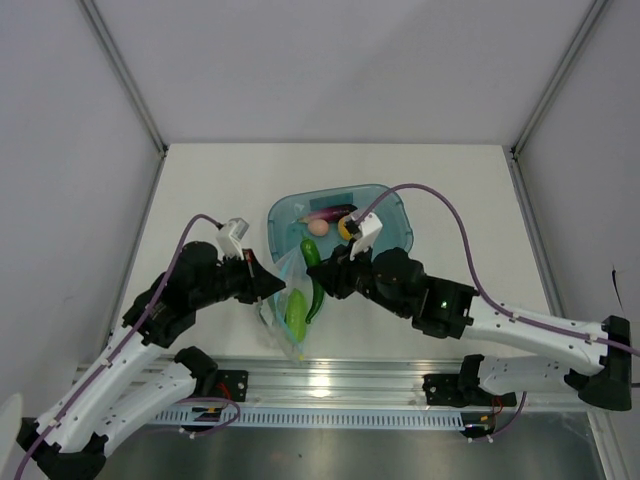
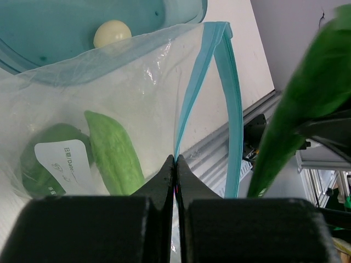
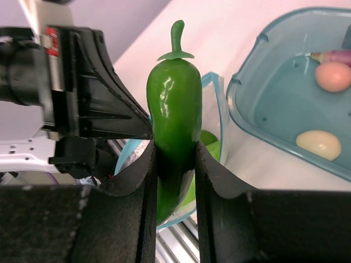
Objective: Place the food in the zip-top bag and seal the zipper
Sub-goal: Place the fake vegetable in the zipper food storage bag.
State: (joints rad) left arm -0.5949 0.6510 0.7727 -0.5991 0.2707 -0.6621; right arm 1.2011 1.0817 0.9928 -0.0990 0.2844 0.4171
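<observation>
Left gripper: fingers pinched together on one lip of the zipper, holding the mouth up
Right gripper: clamped round the lower half of the dark green long vegetable, stem pointing away from the wrist
Zip-top bag: on the table between the two arms, just in front of the tray; mouth gaping, the two teal lips spread apart
Loaded: bright green chunk lies inside the bag, with a darker green shape beside it behind a white label
In hand: the long vegetable is at the open mouth; whether its tip has entered cannot be told
Outstanding in tray: purple eggplant, pink ball, orange-yellow ball, cream egg
Progress: judged under halfway; four pieces to transfer, then press the zipper closed
</observation>
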